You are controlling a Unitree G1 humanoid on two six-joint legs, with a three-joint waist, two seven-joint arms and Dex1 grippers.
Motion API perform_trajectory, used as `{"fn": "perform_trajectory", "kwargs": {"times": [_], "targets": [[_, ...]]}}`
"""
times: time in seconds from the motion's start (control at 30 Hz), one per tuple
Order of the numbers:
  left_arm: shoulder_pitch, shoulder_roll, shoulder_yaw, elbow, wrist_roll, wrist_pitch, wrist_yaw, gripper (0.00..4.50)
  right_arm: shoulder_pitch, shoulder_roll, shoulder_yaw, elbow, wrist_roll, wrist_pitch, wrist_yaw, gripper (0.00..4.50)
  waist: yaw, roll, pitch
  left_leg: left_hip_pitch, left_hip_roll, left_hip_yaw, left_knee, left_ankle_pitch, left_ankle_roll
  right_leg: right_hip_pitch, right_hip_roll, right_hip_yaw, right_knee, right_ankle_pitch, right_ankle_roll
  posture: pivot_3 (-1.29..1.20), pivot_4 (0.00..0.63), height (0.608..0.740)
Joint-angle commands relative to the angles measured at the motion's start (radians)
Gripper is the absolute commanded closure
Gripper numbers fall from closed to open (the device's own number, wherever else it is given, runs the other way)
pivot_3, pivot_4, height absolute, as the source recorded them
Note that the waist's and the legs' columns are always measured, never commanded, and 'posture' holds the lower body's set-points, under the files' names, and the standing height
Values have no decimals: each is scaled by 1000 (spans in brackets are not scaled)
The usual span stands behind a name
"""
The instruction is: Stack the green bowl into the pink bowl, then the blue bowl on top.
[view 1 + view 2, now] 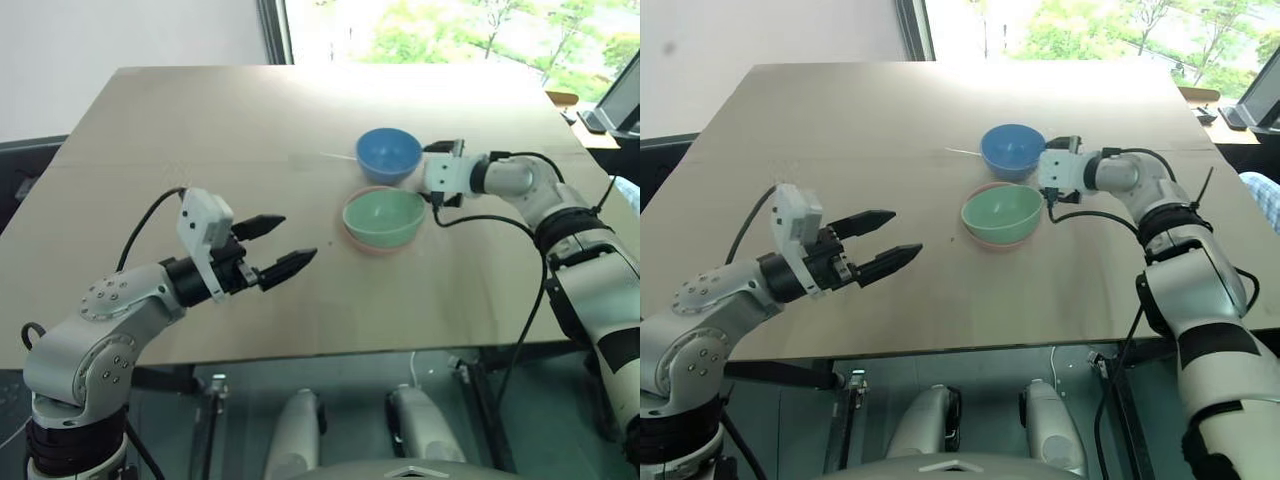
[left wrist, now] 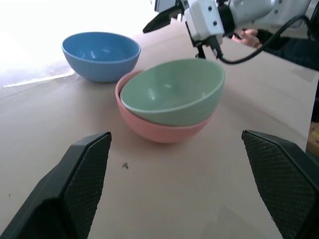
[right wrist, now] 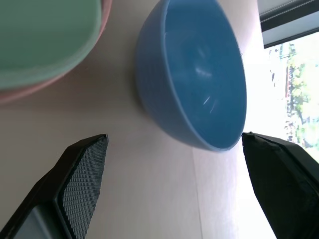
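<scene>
Green bowl [image 1: 384, 216] already nested, slightly tilted, in pink bowl [image 2: 162, 130]; blue bowl [image 1: 388, 152] stands on the table [image 1: 200, 130] just ahead of my right tool [image 3: 174, 189], jaws wide apart, so straddle the near rim squarely before closing; left tool [image 1: 283, 247] idle, spread.
</scene>
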Motion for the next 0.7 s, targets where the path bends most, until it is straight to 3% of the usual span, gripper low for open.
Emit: {"fn": "perform_trajectory", "kwargs": {"times": [0.03, 0.4, 0.5, 0.7], "targets": [[32, 22, -13, -26, 52, -135, -62, 71, -41, 8, 4, 14, -25, -10, -62, 0, 3, 0, 0, 0, 0, 0, 0, 0, 0, 0, 0, 0, 0, 0, 0, 0, 150, 740], [50, 13, -36, -28, 44, -210, -43, 71, -51, 74, 29, 48, -81, 27, -133, 0, -1, 0, 0, 0, -1, 0, 0, 0, 0, 0, -1, 0, 0, 0, 0, 0, 150, 740], [42, 19, -37, -17, 41, -214, -39, 0, -52, 91, 42, 63, -109, 61, -181, 722, 0, 0, 0, 0, -1, 0, 0, 0, 0, 0, -1, 0, 0, 0, 0, 0, 150, 740], [32, 31, -28, -5, 37, -215, -32, 0, -64, 101, 54, 73, -144, 89, -233, 3021, 1, 0, 0, 0, -1, 0, 0, 0, 0, 0, -1, 0, 0, 0, 0, 0, 150, 740]]}}
